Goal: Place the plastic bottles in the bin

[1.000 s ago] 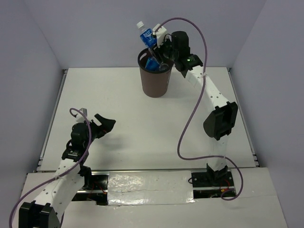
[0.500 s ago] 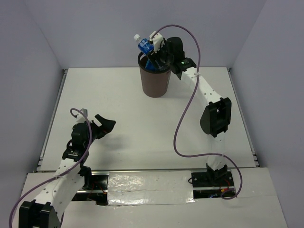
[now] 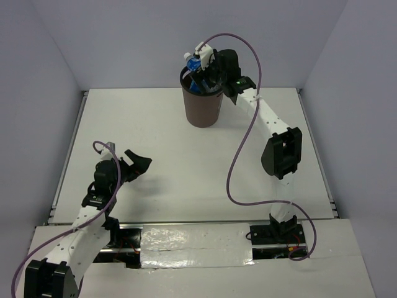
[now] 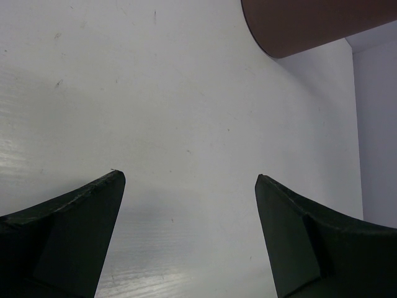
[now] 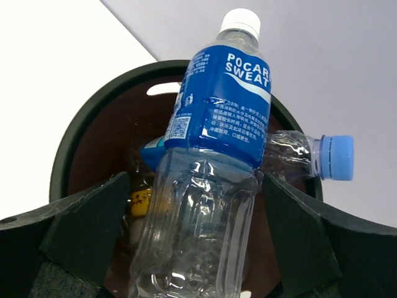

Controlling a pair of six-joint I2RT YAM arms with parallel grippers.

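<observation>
The bin (image 3: 201,108) is a dark brown wastebasket at the back of the table. My right gripper (image 3: 202,73) hangs over its mouth, open. A clear plastic bottle (image 5: 217,124) with a blue label and white cap stands between the jaws with a gap on each side, its base inside the bin's rim (image 5: 80,124). Its cap end (image 3: 192,62) sticks out above the bin. A second bottle (image 5: 310,155) with a pale blue cap lies inside against the right of the rim. My left gripper (image 3: 139,162) is open over bare table at the near left, holding nothing (image 4: 189,180).
White table with low edge rails left and right, grey walls behind. The base of the bin (image 4: 310,25) shows at the top of the left wrist view. A small yellow-labelled item (image 5: 139,202) lies deep inside the bin.
The right gripper has opened and let go of the bottle, which has sunk lower into the bin. The left arm has not moved.
</observation>
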